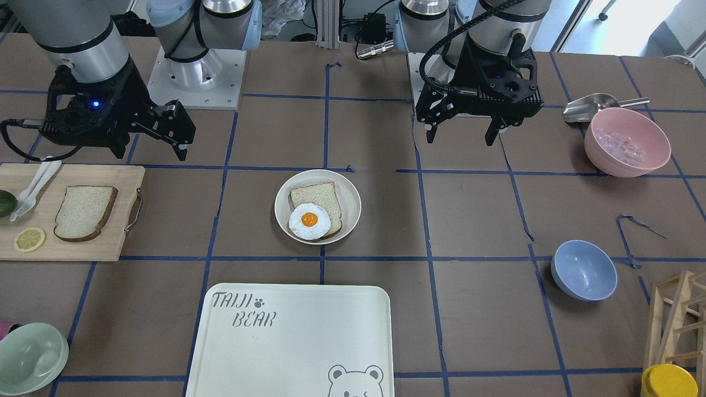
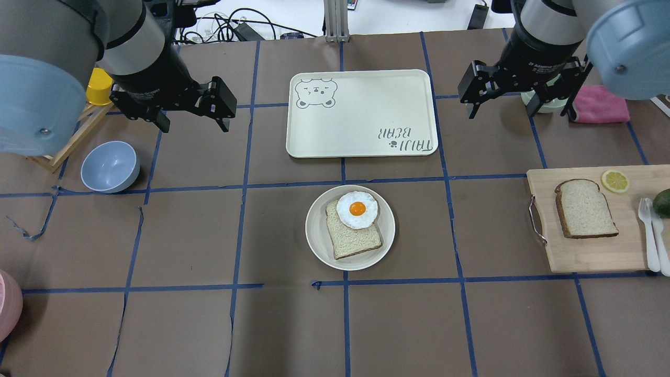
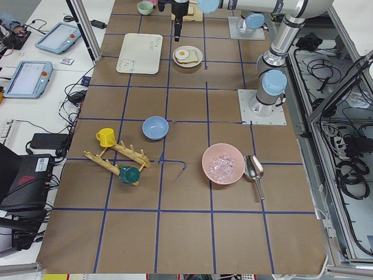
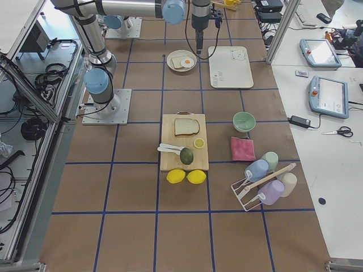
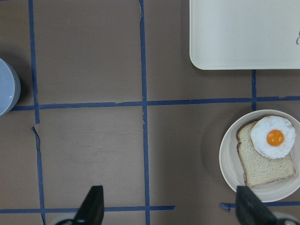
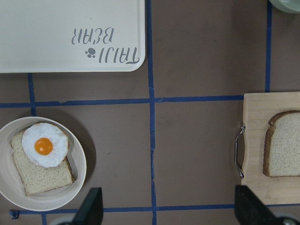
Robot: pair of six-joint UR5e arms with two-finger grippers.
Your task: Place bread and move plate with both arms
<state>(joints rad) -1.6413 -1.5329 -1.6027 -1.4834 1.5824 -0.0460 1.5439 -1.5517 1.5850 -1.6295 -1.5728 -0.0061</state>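
The bread (image 2: 586,208), a dark-crusted slice, lies flat on a wooden cutting board (image 2: 581,254) at the robot's right; it also shows in the front view (image 1: 85,212) and the right wrist view (image 6: 283,143). The round cream plate (image 2: 316,230) sits mid-table and holds a smaller slice with a fried egg (image 2: 357,209) on it. The plate also shows in the front view (image 1: 281,207). My left gripper (image 2: 194,125) hangs open and empty above the table, left of the tray. My right gripper (image 2: 501,110) hangs open and empty, right of the tray, beyond the board.
A cream bear-print tray (image 2: 361,112) lies beyond the plate. A blue bowl (image 2: 110,166) sits at the left and a pink bowl of ice (image 1: 627,142) nearer the robot's base. A lemon slice (image 2: 615,180), cutlery (image 2: 651,235) and an avocado share the board.
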